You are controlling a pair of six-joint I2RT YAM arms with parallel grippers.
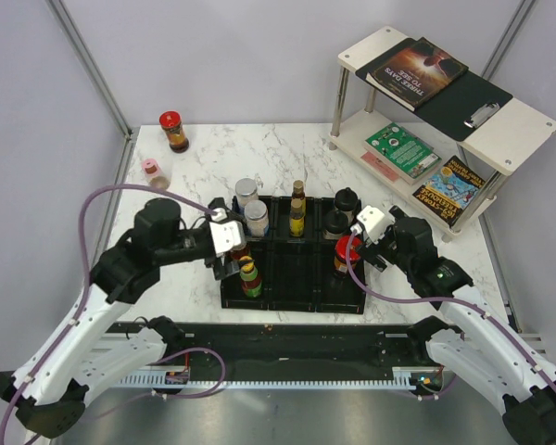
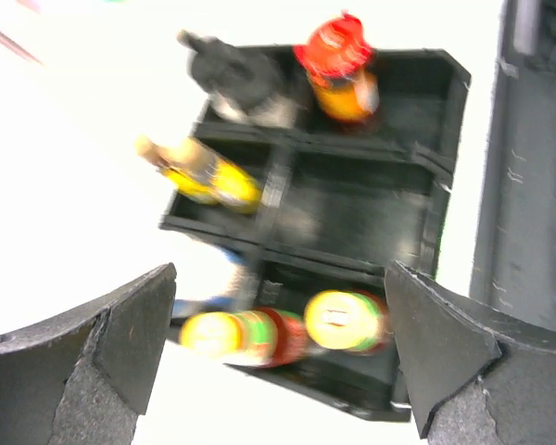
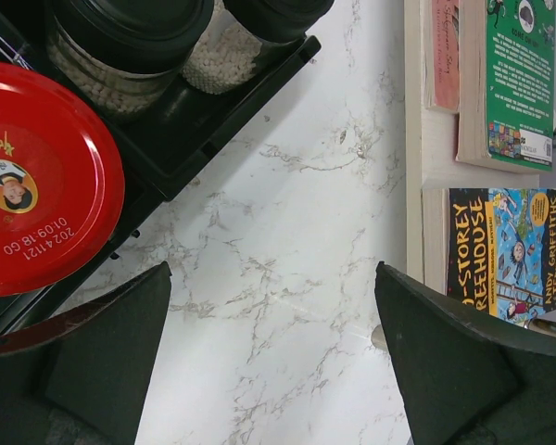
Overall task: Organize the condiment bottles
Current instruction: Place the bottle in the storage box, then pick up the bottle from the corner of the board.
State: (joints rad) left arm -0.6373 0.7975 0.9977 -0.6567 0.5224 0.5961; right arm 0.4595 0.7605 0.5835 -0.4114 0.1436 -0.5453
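Observation:
The black tray point(image 1: 292, 298) holds several condiment bottles: two yellow-capped sauce bottles point(image 1: 248, 274), silver-lidded jars point(image 1: 256, 216), slim dark bottles point(image 1: 297, 211), black-lidded jars point(image 1: 346, 201) and a red-capped jar point(image 1: 345, 250). A second red-capped jar point(image 1: 173, 130) and a pink-lidded shaker point(image 1: 153, 172) stand on the marble at the far left. My left gripper point(image 2: 283, 343) hangs open above the yellow-capped bottles point(image 2: 343, 320), touching neither; its view is blurred. My right gripper point(image 3: 273, 352) is open over bare marble, just right of the red cap point(image 3: 37, 176).
A two-tier shelf point(image 1: 524, 130) with books point(image 1: 417, 69) stands at the back right; its lower books point(image 3: 505, 250) lie close beside my right gripper. A metal frame post point(image 1: 88, 65) runs along the table's left edge.

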